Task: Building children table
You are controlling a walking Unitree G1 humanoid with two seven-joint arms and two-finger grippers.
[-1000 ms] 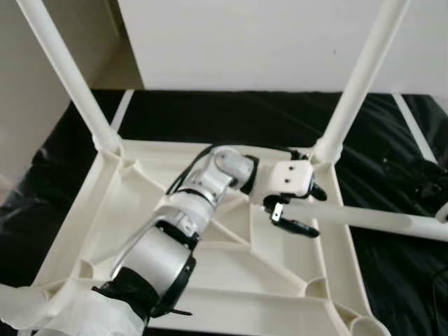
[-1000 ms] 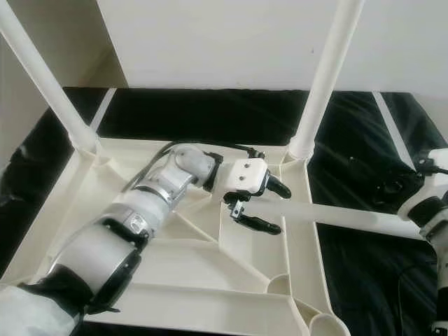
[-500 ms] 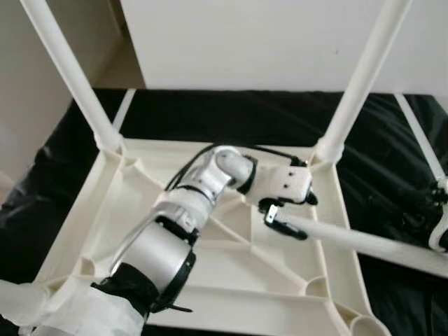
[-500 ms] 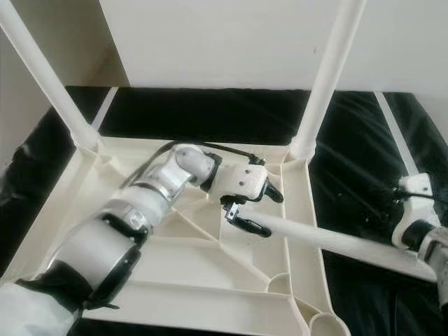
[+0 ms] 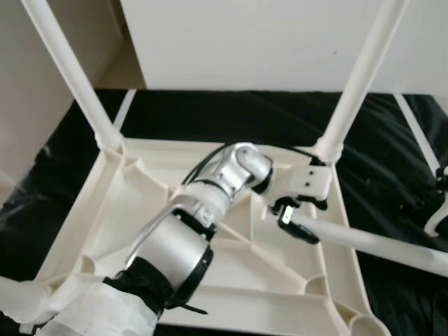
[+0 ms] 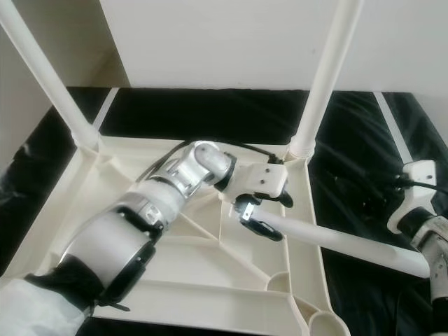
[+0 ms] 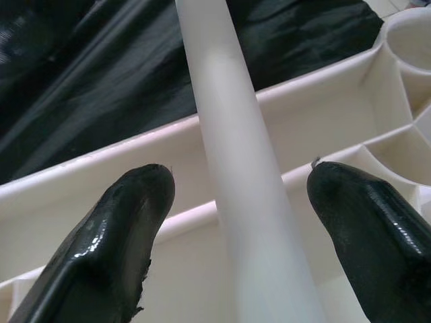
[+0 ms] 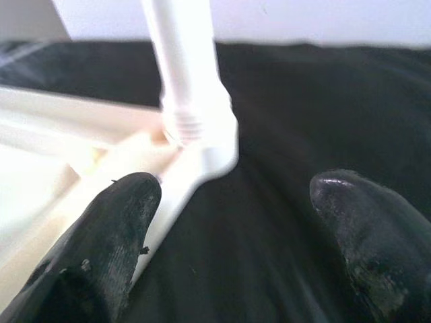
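The white children's table top (image 5: 84, 217) lies upside down on black cloth. Two white legs stand upright in its far corners, one on the left (image 5: 66, 70) and one on the right (image 5: 357, 77). A third loose leg (image 5: 381, 243) lies slanted across the right rim. My left gripper (image 5: 297, 218) straddles this leg's inner end near the far right corner. In the left wrist view a gap shows between the leg (image 7: 236, 168) and each finger, so the gripper is open. My right gripper (image 8: 236, 222) hangs open over the cloth at the right, near the leg's outer end.
Black cloth (image 5: 210, 115) covers the floor around the table top. A white wall (image 5: 245, 42) rises close behind. Round leg sockets sit at the near right corner (image 6: 323, 323) and near left corner (image 5: 21, 297) of the table top. Thin white strips lie on the cloth at the left and the right (image 5: 416, 129).
My left gripper has barely moved, staying at the loose leg's inner end near the far right corner. The leg's outer end now lies lower, and the right gripper sits lower beside it.
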